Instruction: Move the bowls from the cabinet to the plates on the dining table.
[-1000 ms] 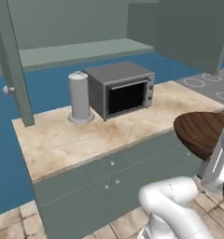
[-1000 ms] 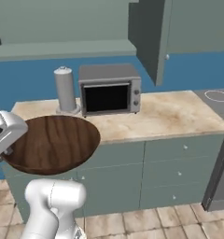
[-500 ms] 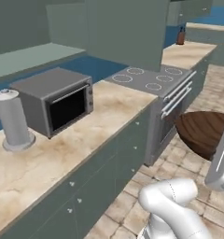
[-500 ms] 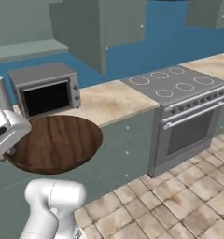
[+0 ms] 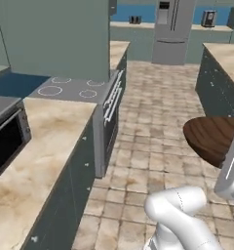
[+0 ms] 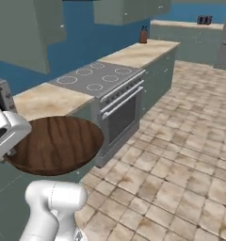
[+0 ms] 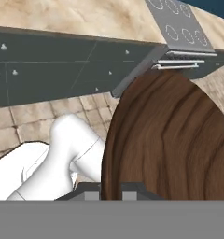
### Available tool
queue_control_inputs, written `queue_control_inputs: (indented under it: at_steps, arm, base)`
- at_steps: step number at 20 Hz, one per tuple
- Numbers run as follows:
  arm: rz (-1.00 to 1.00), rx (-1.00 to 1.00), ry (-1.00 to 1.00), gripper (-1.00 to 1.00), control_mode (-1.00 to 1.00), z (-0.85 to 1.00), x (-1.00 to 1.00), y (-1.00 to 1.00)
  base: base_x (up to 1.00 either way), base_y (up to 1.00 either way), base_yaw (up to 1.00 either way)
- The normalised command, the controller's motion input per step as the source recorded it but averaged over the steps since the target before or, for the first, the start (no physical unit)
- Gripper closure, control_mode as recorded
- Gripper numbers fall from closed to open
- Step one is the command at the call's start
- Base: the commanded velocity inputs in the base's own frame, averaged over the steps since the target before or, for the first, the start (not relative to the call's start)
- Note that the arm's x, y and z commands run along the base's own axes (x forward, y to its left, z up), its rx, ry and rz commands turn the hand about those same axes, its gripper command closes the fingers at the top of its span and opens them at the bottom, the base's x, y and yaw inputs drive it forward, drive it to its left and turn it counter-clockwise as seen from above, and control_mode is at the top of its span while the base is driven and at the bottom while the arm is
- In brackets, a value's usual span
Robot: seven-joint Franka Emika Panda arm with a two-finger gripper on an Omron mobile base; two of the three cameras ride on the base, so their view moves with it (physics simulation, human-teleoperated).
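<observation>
You are in the carry phase. The brown wood-grain bowl [image 6: 56, 145] is held at the end of the arm, level with the counter [image 6: 49, 100] edge and clear of it, over the tiled floor [image 6: 181, 155]. In the left base view the bowl [image 5: 214, 139] shows at the right edge, partly cut off by the white arm.

Gripper [image 7: 111, 189] state: clenched on the bowl rim. In the hand view the two dark finger tips sit at the bottom with the bowl's edge running between them, and the wood grain [image 7: 174, 140] spreads out beyond. Judged from this, the grip is on the near rim only, so the bowl cantilevers outward; keep the wrist steady to avoid it pivoting in the fingers.

The bowl is carried roughly flat and close to the arm, which probably keeps it away from the stove [image 6: 98, 80] and the cabinet fronts [image 7: 62, 70] below the counter as the base travels.

Neither the dining table nor the plates can be identified here. Do not lower until a plate is in sight under the bowl.
</observation>
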Motion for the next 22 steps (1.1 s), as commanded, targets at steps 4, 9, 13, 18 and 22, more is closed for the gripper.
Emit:
queue_control_inputs:
  at_steps: [4,9,13,18,22]
  arm:
    - [0.0,0.0,0.0,1.0,1.0,0.0,0.0,0.0]
    - [0.0,0.0,0.0,1.0,1.0,0.0,0.0,0.0]
    - [0.0,0.0,0.0,1.0,1.0,0.0,0.0,0.0]
    - [0.0,0.0,0.0,1.0,1.0,0.0,0.0,0.0]
    - [0.0,0.0,0.0,1.0,1.0,0.0,0.0,0.0]
  base:
    - [0.52,0.16,-0.67]
    - [0.65,0.01,-0.54]
    - [0.61,0.0,-0.49]
    - [0.53,0.0,-0.56]
    - [0.53,0.0,-0.66]
